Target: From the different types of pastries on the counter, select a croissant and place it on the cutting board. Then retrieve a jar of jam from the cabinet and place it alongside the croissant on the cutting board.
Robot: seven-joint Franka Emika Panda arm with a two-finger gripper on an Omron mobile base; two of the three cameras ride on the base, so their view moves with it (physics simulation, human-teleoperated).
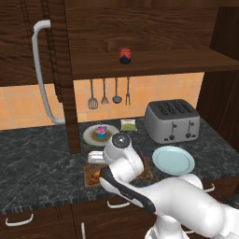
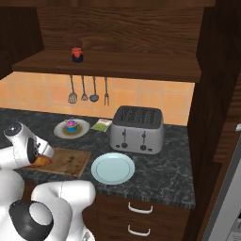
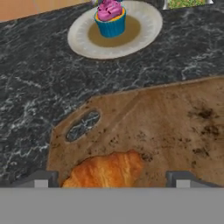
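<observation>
Two finger tips stand spread on either side of the croissant [image 3: 105, 169], which lies on the cutting board [image 3: 175, 127] (jaws wide, gripping nothing).

orange tiled wall [image 1: 154, 88], hanging utensils [image 1: 109, 93]

I see the cutting board [image 3: 175, 122] is matt worn wood with dark stains. The counter [image 3: 35, 87] looks like polished marbled stone. The croissant [image 3: 105, 170] has a glossy, ridged crust. The toaster [image 1: 172, 121] looks like brushed metal.
</observation>
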